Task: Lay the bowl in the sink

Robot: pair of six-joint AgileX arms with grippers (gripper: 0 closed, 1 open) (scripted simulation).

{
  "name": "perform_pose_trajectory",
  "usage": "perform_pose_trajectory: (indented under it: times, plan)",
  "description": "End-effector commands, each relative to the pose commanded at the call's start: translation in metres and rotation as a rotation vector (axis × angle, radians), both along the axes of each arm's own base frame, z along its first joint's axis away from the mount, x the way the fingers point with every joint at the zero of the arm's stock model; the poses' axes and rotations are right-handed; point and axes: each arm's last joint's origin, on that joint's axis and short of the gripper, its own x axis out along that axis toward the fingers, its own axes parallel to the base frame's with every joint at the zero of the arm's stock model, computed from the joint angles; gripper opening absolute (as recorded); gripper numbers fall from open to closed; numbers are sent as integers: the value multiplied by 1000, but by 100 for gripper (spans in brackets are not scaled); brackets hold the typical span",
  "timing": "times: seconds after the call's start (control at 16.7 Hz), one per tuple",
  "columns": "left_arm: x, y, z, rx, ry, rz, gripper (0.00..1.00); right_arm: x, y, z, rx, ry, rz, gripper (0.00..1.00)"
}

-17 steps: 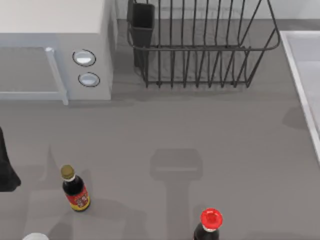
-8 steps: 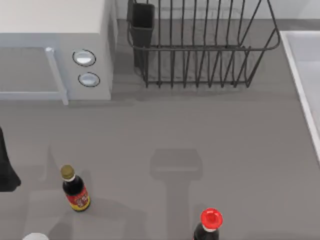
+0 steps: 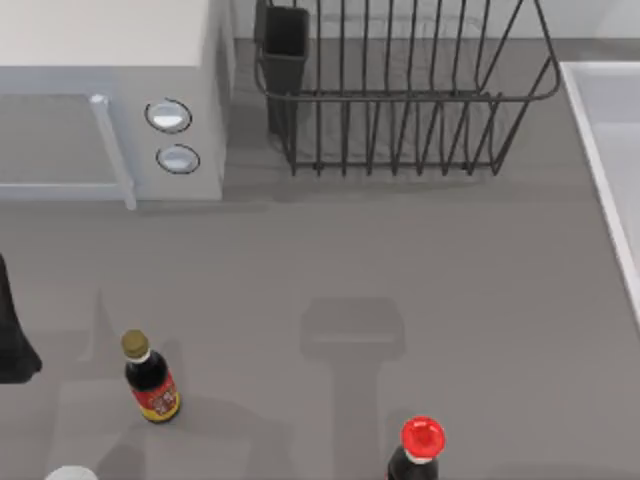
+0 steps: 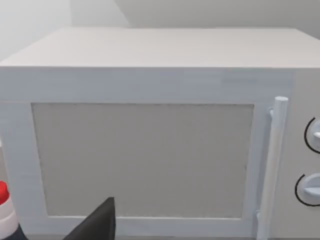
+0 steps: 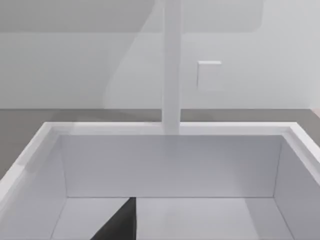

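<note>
Right wrist view: dark wedge of the right gripper point(image 5: 120, 224) at the frame's lower edge, hanging over the sink point(image 5: 165, 165); apart or together, cannot tell. Basin is pale grey-white, its floor and walls bare, with a raised light rim. A square white faucet post point(image 5: 172, 65) rises from the far rim, and a small square plate point(image 5: 209, 75) sits on the wall behind it. Left wrist view: dark tip of the left gripper point(image 4: 97, 225) low in frame, facing the microwave point(image 4: 145, 160) door; state likewise cannot be told. A vertical bar handle point(image 4: 272, 165) runs beside the door window, with two round dials point(image 4: 312, 187) stacked just past it. A red-capped bottle point(image 4: 4, 212) shows at the frame's edge. Top view: a dark piece of the left arm point(image 3: 10, 335) at the table's left edge. The microwave point(image 3: 110, 60) stands at far left and the black wire rack point(image 3: 400, 100) just to its right along the back. The sink's rim point(image 3: 600, 170) runs down the right edge. A soy bottle point(image 3: 150, 380) with a gold cap stands upright near left. The red-capped bottle point(image 3: 420, 445) stands near centre, well apart from it. A white round cap point(image 3: 70, 473) shows at the near edge, left of the soy bottle. A grey shadow point(image 3: 352, 340) lies on the bare mid-table point(image 3: 480, 280).
</note>
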Motion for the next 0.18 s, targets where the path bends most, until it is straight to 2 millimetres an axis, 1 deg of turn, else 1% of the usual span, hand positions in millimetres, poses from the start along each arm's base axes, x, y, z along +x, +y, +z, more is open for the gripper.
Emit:
perform_pose_trajectory:
  times: [0.18]
  plan:
    - [0,0,0,0,0,0,100,0,0,0,0,0,0,100]
